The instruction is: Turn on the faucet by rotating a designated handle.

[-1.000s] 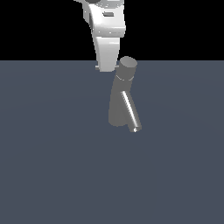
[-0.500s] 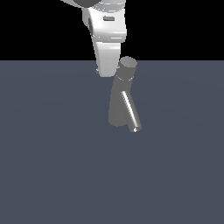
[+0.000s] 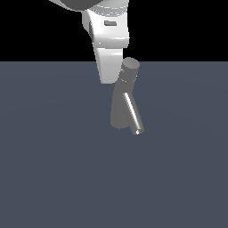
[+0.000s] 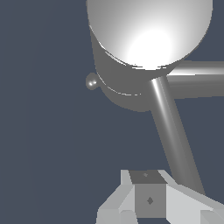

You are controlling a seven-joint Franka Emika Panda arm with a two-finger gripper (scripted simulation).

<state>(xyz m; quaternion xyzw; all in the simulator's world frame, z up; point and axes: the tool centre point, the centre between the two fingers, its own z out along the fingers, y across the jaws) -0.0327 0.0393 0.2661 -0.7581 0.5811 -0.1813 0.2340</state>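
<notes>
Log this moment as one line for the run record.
stage: approach | gripper: beside faucet cap, one finger seen, state unclear | handle: runs toward finger, contact unclear | spout: slants down

Grey faucet (image 3: 123,106) leans, thin handle (image 4: 175,138) jutting from its cap

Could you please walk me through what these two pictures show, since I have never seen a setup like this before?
Both are computer renders from a simulation, not photographs. The exterior view looks from off the arm: the white shape is the robot arm, reaching down behind a grey metal faucet that leans on a flat dark surface. The wrist view comes from a camera on the arm itself, looking close at the faucet's round cap. A thin rod, apparently the handle, runs from the cap towards the gripper, of which only a light-coloured part shows at the picture's edge. Nothing is clearly held; I cannot tell whether the gripper is open.
</notes>
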